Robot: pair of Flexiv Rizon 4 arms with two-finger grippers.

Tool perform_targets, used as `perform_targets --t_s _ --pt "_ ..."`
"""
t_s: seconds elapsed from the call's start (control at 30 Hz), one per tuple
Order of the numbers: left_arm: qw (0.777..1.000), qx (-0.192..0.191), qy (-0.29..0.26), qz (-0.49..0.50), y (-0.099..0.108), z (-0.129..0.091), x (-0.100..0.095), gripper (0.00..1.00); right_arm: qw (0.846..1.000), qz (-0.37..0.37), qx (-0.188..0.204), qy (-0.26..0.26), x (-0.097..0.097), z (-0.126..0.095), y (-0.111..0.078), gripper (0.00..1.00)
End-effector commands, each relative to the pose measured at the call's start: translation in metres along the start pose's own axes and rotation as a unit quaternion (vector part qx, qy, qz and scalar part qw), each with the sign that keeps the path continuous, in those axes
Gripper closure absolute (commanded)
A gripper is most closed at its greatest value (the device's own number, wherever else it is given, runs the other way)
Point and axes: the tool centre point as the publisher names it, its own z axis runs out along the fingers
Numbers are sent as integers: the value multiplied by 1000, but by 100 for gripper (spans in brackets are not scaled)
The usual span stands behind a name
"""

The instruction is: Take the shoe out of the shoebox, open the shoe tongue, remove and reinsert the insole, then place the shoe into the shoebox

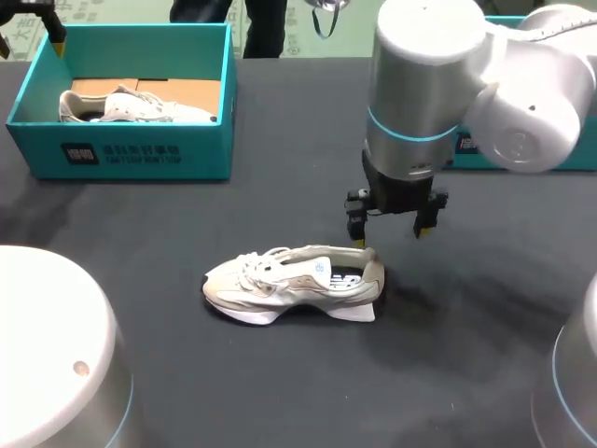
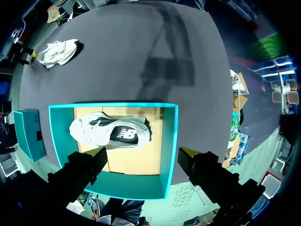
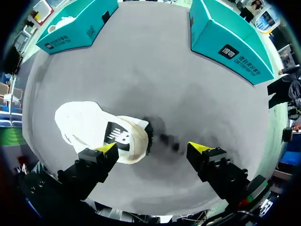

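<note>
A white sneaker point(image 1: 289, 285) stands upright on its sole in the middle of the dark table, also visible in the right wrist view point(image 3: 89, 125) and far off in the left wrist view point(image 2: 59, 52). My right gripper point(image 1: 389, 233) hangs just above its heel, open point(image 3: 153, 148), with nothing held; one finger is over the heel and the other over bare table. A teal shoebox point(image 1: 140, 154) at the back left holds a second white sneaker point(image 1: 131, 107). My left gripper point(image 1: 30, 42) hovers open above that shoebox point(image 2: 169, 141), with the boxed sneaker point(image 2: 110, 132) below its fingers point(image 2: 145, 153).
A second teal box point(image 1: 569, 159) stands at the back right behind my right arm, also seen in the right wrist view point(image 3: 230, 42) and the left wrist view point(image 2: 28, 132). Dark bare table surrounds the sneaker.
</note>
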Motion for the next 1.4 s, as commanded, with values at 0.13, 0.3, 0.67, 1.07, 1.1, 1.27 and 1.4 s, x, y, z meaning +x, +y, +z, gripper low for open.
perform_targets --t_s 0.13,0.3,0.67,1.07,1.1,1.27,1.4 --pt "1000 -1 1 0 -1 0 0 0 973 -116 -88 180 -33 -8 -12 0" --pt "1000 -1 1 0 -1 0 0 0 973 -116 -88 180 -33 -8 -12 0" --pt "1000 -1 1 0 -1 0 0 0 894 -254 -193 314 -81 2 -19 0" --pt "1000 -1 1 0 -1 0 0 0 877 -323 -205 290 -79 21 -21 0" --pt "1000 -1 1 0 -1 0 0 0 877 -323 -205 290 -79 21 -21 0" --pt "1000 -1 1 0 -1 0 0 0 877 -323 -205 290 -79 21 -21 0" --pt "1000 -1 1 0 -1 0 0 0 877 -323 -205 290 -79 21 -21 0"
